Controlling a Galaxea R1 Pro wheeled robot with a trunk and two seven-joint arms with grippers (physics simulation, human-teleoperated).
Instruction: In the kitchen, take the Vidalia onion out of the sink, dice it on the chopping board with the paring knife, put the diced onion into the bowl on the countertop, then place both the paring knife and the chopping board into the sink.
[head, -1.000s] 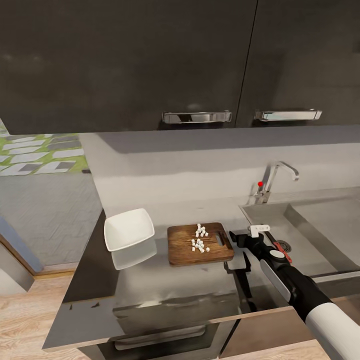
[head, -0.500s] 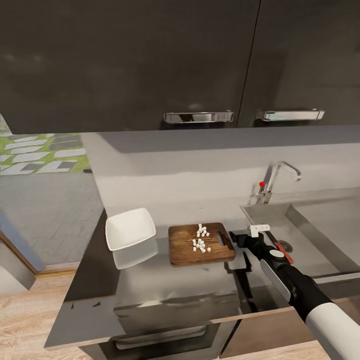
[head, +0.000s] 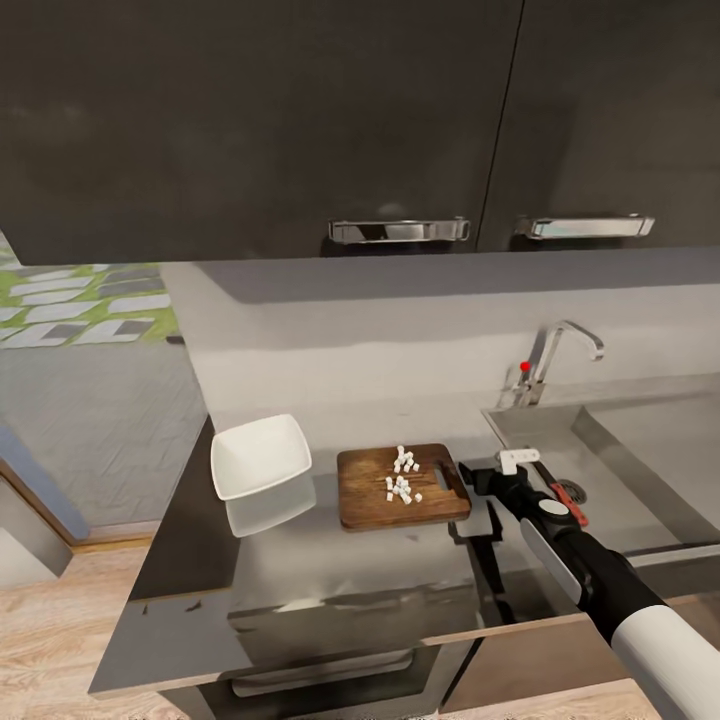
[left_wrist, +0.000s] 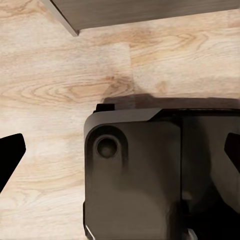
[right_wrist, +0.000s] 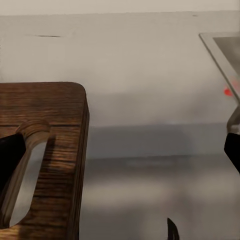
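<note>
— Where are your right fingers (head: 480, 478)?
— Low over the grey worktop (head: 330, 580), at the right end of the chopping board (head: 402, 487), next to its handle hole. In my right wrist view the board's rounded corner (right_wrist: 45, 150) lies between my two dark fingertips (right_wrist: 10, 160); they stand wide apart and hold nothing.

— And the left ones?
— My left fingers (left_wrist: 120, 150) are spread too and empty, hanging over the wooden floor (left_wrist: 60, 65) above a dark part of my own base.

— Where is the onion?
— The diced onion (head: 402, 476) lies in a small pale heap on the middle of the board, left of my right fingers. The paring knife (head: 562, 494) lies in the sink (head: 640, 450), just right of my wrist, red handle toward me.

— The bowl?
— The white bowl (head: 259, 457) sits left of the board, apart from it. Farther back right stands the tap (head: 555, 360) with its red knob.
</note>
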